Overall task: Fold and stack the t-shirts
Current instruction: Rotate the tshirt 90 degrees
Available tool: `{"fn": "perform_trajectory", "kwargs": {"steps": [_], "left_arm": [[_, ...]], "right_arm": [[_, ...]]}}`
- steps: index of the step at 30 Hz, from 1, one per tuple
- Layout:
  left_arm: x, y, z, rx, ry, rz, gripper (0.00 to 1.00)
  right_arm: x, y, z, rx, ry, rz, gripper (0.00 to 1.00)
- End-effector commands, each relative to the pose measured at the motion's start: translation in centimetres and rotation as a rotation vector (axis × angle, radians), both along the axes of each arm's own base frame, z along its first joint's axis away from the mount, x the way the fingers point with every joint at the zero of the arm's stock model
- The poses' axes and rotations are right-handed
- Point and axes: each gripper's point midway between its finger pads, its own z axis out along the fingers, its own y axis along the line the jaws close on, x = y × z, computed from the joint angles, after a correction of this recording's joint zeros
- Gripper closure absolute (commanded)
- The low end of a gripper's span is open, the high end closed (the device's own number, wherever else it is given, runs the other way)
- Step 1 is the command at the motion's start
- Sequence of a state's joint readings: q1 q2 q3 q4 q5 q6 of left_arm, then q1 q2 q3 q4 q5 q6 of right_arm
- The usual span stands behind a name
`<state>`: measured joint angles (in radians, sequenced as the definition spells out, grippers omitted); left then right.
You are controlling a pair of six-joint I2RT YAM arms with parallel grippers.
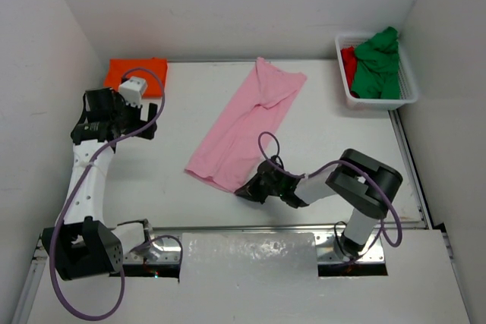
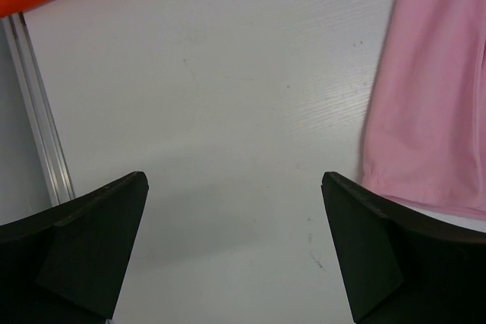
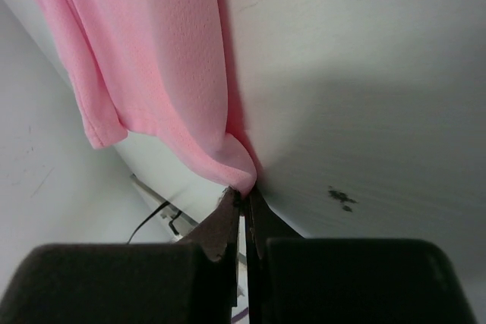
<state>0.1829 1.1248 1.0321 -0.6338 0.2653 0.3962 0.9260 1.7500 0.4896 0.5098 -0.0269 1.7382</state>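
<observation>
Nearby, the basket (image 1: 380, 102) holds a green shirt (image 1: 377, 66) and apparently a red shirt (image 1: 348, 58).

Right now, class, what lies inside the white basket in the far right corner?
A green t-shirt is heaped on top, with a red t-shirt showing at its left. Most of the red one and the floor of the basket are covered.

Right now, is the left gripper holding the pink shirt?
No, the left gripper hangs open above the table, apart from the pink shirt.
</observation>
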Motion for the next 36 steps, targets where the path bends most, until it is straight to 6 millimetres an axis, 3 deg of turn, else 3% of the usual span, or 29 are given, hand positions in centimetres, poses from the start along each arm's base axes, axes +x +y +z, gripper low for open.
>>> {"fn": "perform_trajectory", "kwargs": {"steps": [1, 5, 7, 8, 11, 12, 16, 18, 22, 24, 25, 28, 29, 32, 36], "left_arm": [[0.6, -1.7, 1.2, -0.018, -0.040, -0.097, 0.03], [0.8, -4.3, 0.7, -0.017, -0.035, -0.230, 0.05], [0.9, -6.8, 0.2, 0.043, -0.037, -0.337, 0.05], [0.6, -9.0, -0.2, 0.085, -0.030, -0.412, 0.05], [0.1, -11.9, -1.3, 0.168, -0.024, -0.565, 0.05], [-0.6, -13.9, -1.6, 0.212, -0.036, -0.677, 0.05], [-3.1, -17.5, -4.4, 0.392, 0.026, -0.954, 0.04], [-4.7, -19.1, -5.9, 0.521, 0.042, -1.113, 0.04], [-8.9, -21.0, -9.2, 0.683, 0.029, -1.449, 0.04], [-10.6, -23.1, -9.9, 0.753, -0.058, -1.622, 0.04], [-12.2, -23.9, -11.2, 0.773, -0.071, -1.707, 0.04], [-13.5, -25.8, -13.3, 0.800, -0.160, -1.826, 0.04], [-13.7, -27.0, -13.5, 0.812, -0.228, -1.864, 0.05], [-13.9, -27.7, -15.3, 0.823, -0.269, -1.905, 0.07], [-13.9, -27.7, -17.3, 0.835, -0.267, -1.923, 0.09]], "right_arm": [[-3.0, -7.9, -5.7, -0.289, 0.087, 0.017, 1.00], [-4.7, -11.9, -6.0, -0.345, 0.096, 0.100, 1.00], [-5.2, -13.6, -5.8, -0.355, 0.103, 0.116, 1.00], [-6.2, -14.8, -6.1, -0.389, 0.117, 0.159, 1.00], [-8.0, -17.3, -5.9, -0.413, 0.142, 0.219, 1.00], [-7.9, -18.1, -5.8, -0.413, 0.147, 0.208, 1.00], [-10.7, -20.9, -5.7, -0.417, 0.197, 0.272, 1.00], [-10.9, -21.6, -5.3, -0.422, 0.200, 0.282, 1.00], [-10.9, -21.7, -4.7, -0.402, 0.164, 0.348, 1.00], [-10.5, -21.2, -4.2, -0.380, 0.143, 0.376, 1.00], [-10.9, -21.2, -4.0, -0.378, 0.142, 0.422, 0.99], [-10.2, -21.1, -2.7, -0.384, 0.086, 0.524, 0.86], [-9.4, -20.6, -1.9, -0.375, 0.049, 0.545, 0.74], [-7.7, -20.1, 0.2, -0.380, -0.035, 0.584, 0.60], [-6.0, -19.8, 1.8, -0.391, -0.065, 0.559, 0.59]]}}
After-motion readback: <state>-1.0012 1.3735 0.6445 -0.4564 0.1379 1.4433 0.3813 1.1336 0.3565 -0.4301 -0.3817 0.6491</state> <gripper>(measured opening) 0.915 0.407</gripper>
